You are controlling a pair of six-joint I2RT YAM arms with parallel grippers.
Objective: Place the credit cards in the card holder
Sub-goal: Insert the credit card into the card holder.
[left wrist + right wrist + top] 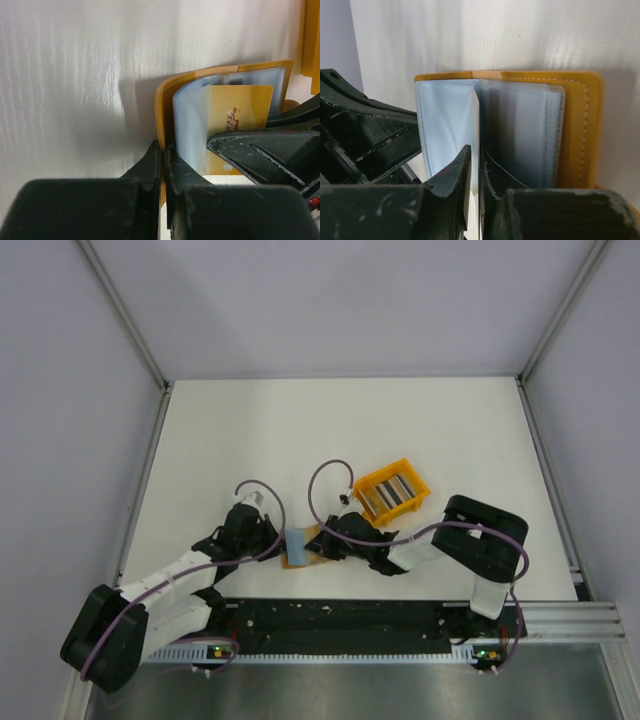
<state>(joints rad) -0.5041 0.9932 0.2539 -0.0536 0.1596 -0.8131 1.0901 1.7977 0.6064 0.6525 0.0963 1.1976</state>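
Observation:
The mustard-orange card holder [297,546] lies open between my two grippers near the table's front. My left gripper [272,538] is shut on its left cover; in the left wrist view the gripper [163,150] pinches the mustard edge [165,95]. A gold card [240,107] sits in a clear sleeve. My right gripper [322,540] is shut on a raised pale sleeve page, seen edge-on in the right wrist view [479,155], with the holder's cover [580,125] to its right. The striped row of credit cards [393,494] lies in the orange bin [380,473].
The orange bin stands just right of and behind the holder, close to the right arm; its edge shows in the left wrist view [312,40]. The left gripper's black body [370,135] fills the left of the right wrist view. Walls enclose the table.

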